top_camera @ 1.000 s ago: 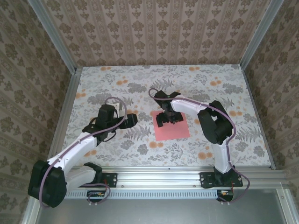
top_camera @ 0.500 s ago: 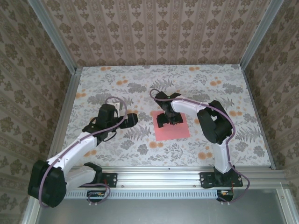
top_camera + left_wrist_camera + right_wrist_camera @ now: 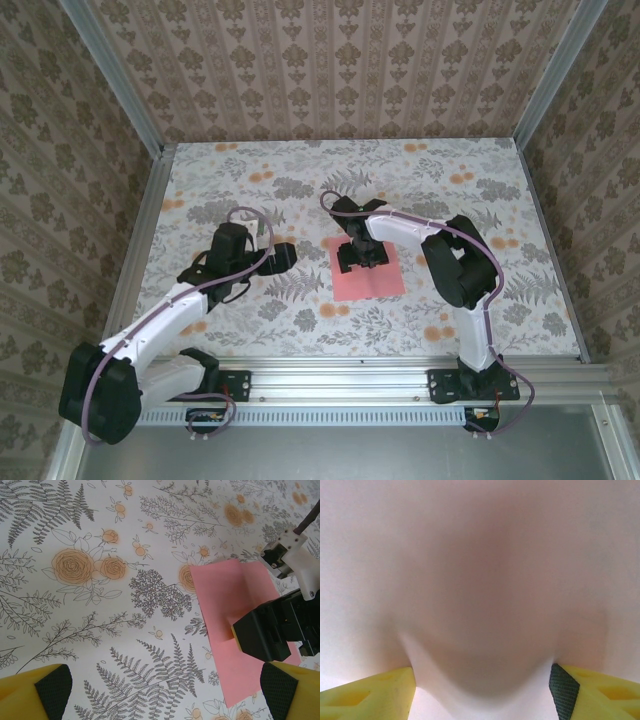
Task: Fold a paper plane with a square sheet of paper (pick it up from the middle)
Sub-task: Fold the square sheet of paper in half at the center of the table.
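Around the right gripper (image 3: 358, 258) there is the pink sheet on the flowered desk (image 3: 450, 190), closed in by walls with patterned paper and a metal frame. The left gripper (image 3: 283, 258) hovers beside it, on its left, apart from the sheet, and nothing stands between the two.

The square sheet of paper (image 3: 375, 283) lies on the desk directly under the right gripper, buckled up between its fingers. The gripper comes down on the half of the sheet farther from the arm bases and covers part of it, so the far edge is hidden in the top view. In the left wrist view the black body of the right gripper also hides one part of the sheet.

In the right wrist view the sheet is very close and blurred. The two yellow fingers (image 3: 370, 692) stand apart with pink paper between them, so this gripper is open. The tips press the paper.

The left gripper has its jaws spread wide and holds nothing.

The sheet looks nearly square, with no clear long side. Its edges run almost parallel to the desk edges, a little turned.
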`<action>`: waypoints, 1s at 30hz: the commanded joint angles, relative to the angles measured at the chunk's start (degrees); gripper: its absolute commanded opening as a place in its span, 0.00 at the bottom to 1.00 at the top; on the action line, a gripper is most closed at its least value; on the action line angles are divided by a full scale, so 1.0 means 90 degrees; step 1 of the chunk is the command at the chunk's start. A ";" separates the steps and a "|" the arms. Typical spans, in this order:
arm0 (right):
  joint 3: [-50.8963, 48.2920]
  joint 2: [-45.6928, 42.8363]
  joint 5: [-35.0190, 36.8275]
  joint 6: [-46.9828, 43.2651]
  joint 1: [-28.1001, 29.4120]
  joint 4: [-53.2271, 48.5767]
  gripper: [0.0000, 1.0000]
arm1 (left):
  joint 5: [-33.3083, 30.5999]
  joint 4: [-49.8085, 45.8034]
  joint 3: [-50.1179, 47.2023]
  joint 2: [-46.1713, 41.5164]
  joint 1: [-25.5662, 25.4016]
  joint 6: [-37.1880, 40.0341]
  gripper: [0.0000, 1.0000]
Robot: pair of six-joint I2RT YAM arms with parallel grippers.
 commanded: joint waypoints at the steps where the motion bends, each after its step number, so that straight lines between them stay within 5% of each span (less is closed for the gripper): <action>1: -0.0076 0.0006 -0.0153 0.0005 -0.0014 -0.0081 0.70 | -0.0063 -0.0079 0.0264 0.0042 -0.0059 -0.0005 1.00; 11: -0.0139 -0.0919 -0.0716 0.0091 -0.0020 0.0075 0.39 | -0.0107 -0.0080 0.0331 0.0066 -0.0137 -0.0034 1.00; 30: -0.1767 -0.2248 -0.2656 0.1246 -0.0456 0.2257 0.39 | -0.0138 0.0018 0.0595 0.0478 -0.0474 -0.0076 1.00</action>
